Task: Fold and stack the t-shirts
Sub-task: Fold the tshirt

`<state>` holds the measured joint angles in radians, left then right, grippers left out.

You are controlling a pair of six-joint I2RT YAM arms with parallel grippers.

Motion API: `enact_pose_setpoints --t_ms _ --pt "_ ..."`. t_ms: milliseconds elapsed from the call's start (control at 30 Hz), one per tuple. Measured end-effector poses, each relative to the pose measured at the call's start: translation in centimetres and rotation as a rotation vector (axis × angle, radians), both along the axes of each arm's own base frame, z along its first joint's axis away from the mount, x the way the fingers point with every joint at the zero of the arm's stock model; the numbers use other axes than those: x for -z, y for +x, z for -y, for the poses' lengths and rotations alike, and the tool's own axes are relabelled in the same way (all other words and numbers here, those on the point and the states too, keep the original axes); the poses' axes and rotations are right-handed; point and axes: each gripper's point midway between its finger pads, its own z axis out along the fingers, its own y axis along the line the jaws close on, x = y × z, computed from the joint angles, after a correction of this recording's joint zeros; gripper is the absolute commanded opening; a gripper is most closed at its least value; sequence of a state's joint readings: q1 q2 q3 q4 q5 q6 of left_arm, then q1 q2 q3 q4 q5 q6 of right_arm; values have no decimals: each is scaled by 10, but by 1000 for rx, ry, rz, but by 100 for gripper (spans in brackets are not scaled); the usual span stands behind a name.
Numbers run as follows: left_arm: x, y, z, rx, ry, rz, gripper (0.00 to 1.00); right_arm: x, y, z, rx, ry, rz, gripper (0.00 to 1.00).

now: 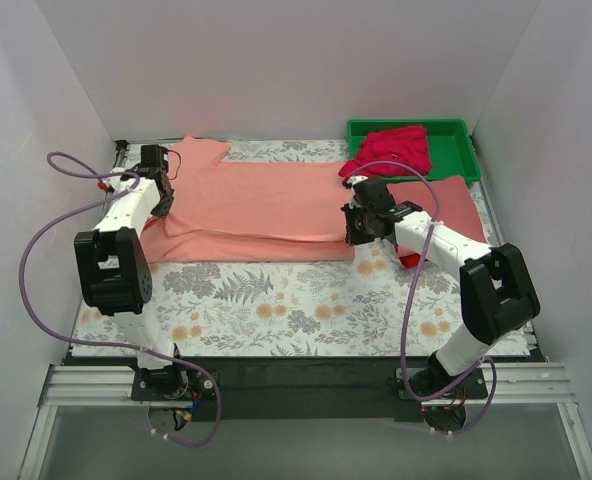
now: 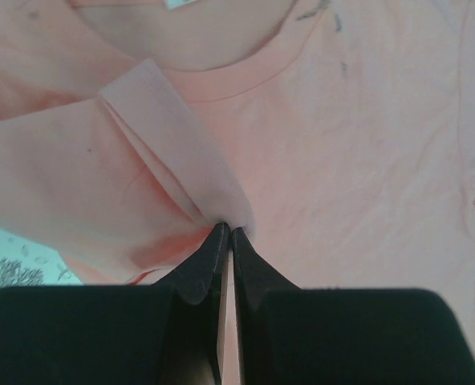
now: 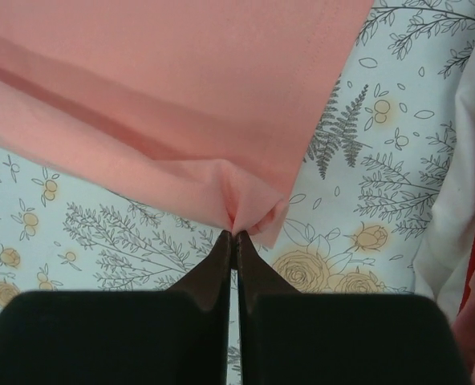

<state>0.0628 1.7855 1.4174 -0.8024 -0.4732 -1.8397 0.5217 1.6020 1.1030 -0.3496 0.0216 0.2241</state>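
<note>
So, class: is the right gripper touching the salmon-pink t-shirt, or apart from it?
Touching. The right wrist view shows the right gripper shut, pinching a bunched corner of the salmon-pink t-shirt between its tips.

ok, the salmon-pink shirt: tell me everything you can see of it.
The salmon-pink t-shirt is soft plain cloth with a round collar. It lies sideways across the floral table cover, partly folded along its length. The left gripper has its fingers shut on a sleeve fold by the collar; the right gripper pinches a hem corner.
</note>
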Motion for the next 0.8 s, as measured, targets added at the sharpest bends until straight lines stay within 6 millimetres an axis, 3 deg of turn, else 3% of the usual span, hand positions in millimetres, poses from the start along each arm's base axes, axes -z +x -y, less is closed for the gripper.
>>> enact_pose_setpoints --t_ms 233,300,367,400,467,500,567,600,667,800 --pt "3 54 15 205 89 38 0 9 11 4 5 2 -29 1" --pt "6 66 18 248 108 30 13 12 14 5 10 4 -36 1" --pt "13 82 18 293 132 21 27 15 19 7 19 6 -47 9" --pt "17 88 18 310 140 12 41 17 21 9 23 5 -52 12" --pt "29 98 15 362 168 -27 51 20 26 11 35 2 -60 19" --pt "34 102 15 384 177 -42 62 22 30 13 44 1 -64 34" --pt "43 109 16 426 194 -67 73 22 35 15 52 -5 -66 50" --pt "46 110 17 449 204 -80 75 20 38 15 58 -3 -64 59" --pt "47 110 20 481 218 -98 79 15 43 16 60 1 -54 63" --pt "31 107 30 514 228 -69 84 7 41 9 36 24 -47 76"
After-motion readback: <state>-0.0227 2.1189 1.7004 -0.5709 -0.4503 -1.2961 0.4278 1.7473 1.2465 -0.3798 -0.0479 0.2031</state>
